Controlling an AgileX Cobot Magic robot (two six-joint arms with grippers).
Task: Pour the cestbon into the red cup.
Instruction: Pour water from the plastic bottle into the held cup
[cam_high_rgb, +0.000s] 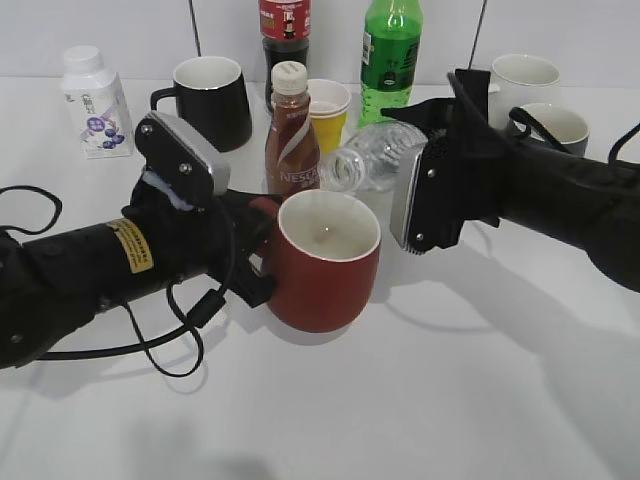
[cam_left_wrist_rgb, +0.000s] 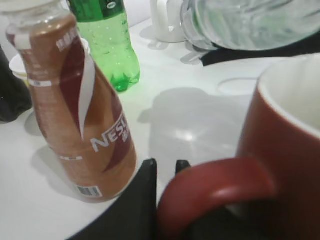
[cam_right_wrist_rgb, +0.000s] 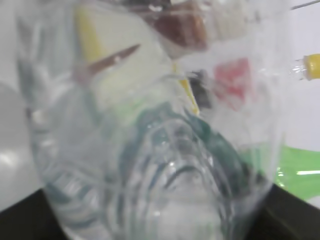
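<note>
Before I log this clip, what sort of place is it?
Probably a lab test bench, not a kitchen: a plain white table against a white panelled wall, crowded with drink bottles and mugs as props.

Cestbon (cam_high_rgb: 372, 160) seemingly behind red cup (cam_high_rgb: 325, 262)

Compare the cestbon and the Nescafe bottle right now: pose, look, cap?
The cestbon is clear, tipped on its side in the right gripper; the Nescafe bottle is brown and stands upright on the table. The Nescafe bottle is capped; no cap shows on the cestbon. Both are plastic-looking bottles behind the red cup.
</note>
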